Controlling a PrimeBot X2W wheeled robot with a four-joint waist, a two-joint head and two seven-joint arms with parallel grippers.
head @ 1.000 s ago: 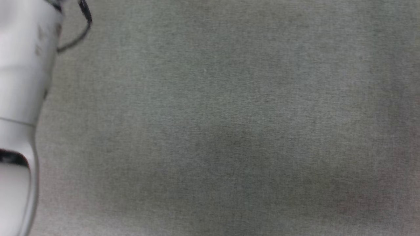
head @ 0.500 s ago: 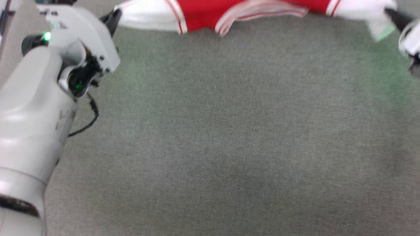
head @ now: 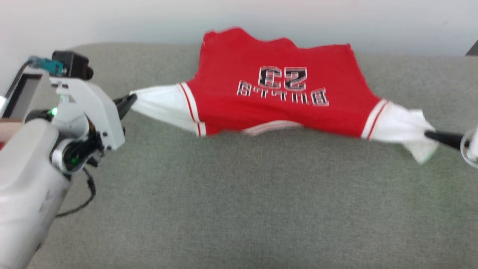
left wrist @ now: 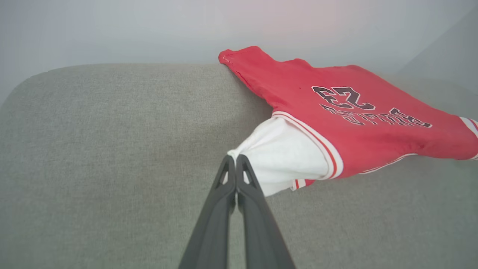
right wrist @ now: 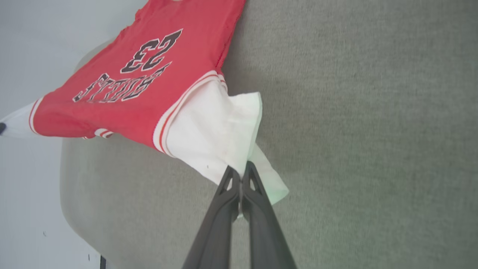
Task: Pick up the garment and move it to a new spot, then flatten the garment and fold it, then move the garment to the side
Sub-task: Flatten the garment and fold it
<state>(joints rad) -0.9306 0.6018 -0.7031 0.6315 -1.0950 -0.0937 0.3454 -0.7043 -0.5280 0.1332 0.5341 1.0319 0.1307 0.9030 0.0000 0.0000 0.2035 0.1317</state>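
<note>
Holding the garment (head: 276,101) stretched over the far side of the worktop (head: 239,194), pinching one white sleeve end in the left claw (head: 129,101) and the other in the right claw (head: 428,134), treating it as light floppy cloth, probably best gripped at the sleeve hems.

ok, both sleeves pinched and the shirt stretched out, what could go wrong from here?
1. Both jaws hold only the tips of the garment's white sleeves; a harder pull could slip them out.
2. Its hem reaches the grey cushion's far edge and might slide off behind.
</note>
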